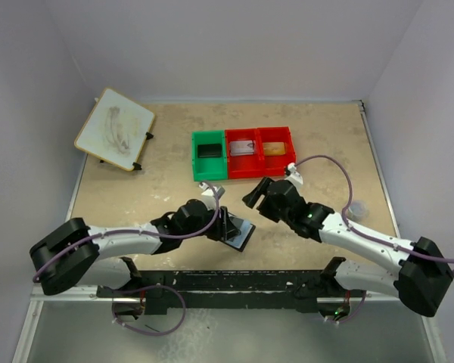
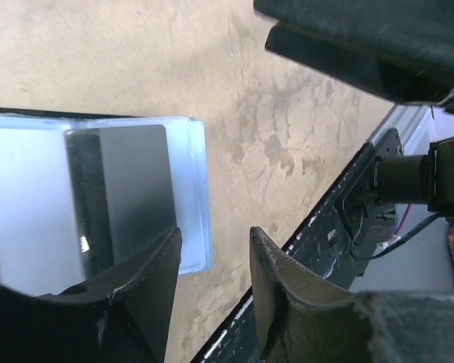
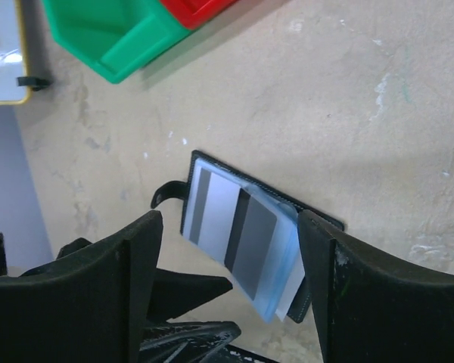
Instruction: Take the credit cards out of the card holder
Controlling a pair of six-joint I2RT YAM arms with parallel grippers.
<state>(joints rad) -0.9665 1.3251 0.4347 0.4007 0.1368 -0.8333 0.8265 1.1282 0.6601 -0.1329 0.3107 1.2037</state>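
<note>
The card holder (image 1: 240,233) lies open on the table between the arms, black outside with a small tab (image 3: 163,195). Its pale blue sleeves fan up, and two grey credit cards (image 3: 256,243) with dark stripes sit in them. My left gripper (image 1: 228,224) is open at the holder's left edge. In the left wrist view one finger (image 2: 147,280) overlaps the holder (image 2: 30,197) beside a sleeved card (image 2: 132,189), and the other is over bare table. My right gripper (image 1: 252,194) is open wide and empty, hovering behind and to the right of the holder, which shows between its fingers (image 3: 228,219).
A green bin (image 1: 209,155) with a dark flat item and a red two-part bin (image 1: 260,151) with small objects stand behind the holder. A tilted whiteboard (image 1: 115,128) is at the back left. The black table rail (image 2: 340,219) runs along the near edge.
</note>
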